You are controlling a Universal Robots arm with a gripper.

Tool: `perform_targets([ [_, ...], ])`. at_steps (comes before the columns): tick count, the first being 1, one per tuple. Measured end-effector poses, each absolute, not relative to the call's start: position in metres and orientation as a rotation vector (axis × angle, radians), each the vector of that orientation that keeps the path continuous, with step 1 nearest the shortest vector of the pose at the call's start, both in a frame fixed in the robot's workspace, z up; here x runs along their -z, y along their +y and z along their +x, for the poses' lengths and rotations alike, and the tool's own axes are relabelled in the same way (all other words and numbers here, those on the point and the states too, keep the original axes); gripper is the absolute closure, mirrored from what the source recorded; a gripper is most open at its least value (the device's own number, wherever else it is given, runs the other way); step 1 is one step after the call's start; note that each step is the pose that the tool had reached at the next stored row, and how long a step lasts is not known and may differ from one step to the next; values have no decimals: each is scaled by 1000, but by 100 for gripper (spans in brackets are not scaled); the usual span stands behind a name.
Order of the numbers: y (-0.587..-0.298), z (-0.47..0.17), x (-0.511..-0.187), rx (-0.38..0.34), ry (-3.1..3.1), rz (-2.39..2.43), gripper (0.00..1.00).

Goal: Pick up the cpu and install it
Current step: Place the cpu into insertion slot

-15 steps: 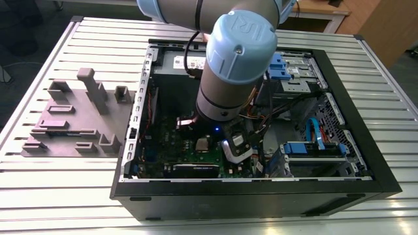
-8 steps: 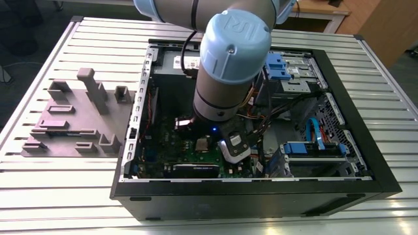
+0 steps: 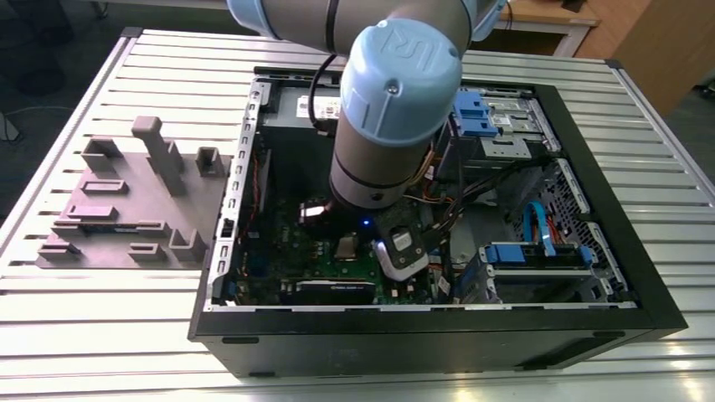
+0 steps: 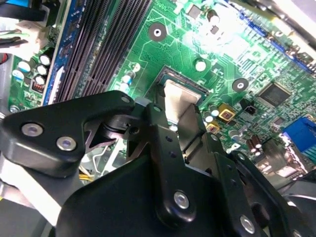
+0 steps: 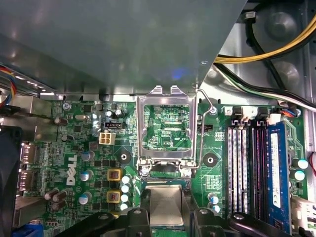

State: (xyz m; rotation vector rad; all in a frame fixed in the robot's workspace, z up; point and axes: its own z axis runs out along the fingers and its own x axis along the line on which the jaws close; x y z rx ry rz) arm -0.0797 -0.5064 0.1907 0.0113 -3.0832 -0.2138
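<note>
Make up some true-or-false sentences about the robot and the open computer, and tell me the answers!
1. The small square silver-topped chip lies on the grey plastic fixture with upright blocks. False: it is at the socket on the green circuit board.
2. The robot arm reaches down into the open black computer case. True.
3. The shiny metal socket frame is flipped open. True.
4. The fixture sits at the exterior view's right of the case. False: it is at the left.
</note>
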Motion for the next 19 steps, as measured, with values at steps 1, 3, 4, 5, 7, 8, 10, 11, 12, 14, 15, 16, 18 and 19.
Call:
perform_targets([
  [1,-507,-80,-190,214,-3083,11,64],
  [3,-507,-80,-190,215,-3084,12,64],
  [4,-507,-80,-190,215,-3084,12,64],
  [5,-507,-80,-190,216,-3084,12,64],
  [7,-507,-79,-191,217,-3084,12,64],
  [8,-507,-79,-192,218,-3085,12,64],
  [10,-507,-79,-196,214,-3084,12,64],
  [11,-507,-79,-197,213,-3084,12,64],
  [12,-507,-79,-198,213,-3084,12,64],
  [14,-507,-79,-198,213,-3084,12,64],
  [15,-507,-79,-198,213,-3084,12,64],
  [16,-507,-79,-198,213,-3084,12,64],
  [18,-507,-80,-198,213,-3084,9,64],
  [19,-507,-79,-197,213,-3084,4,64],
])
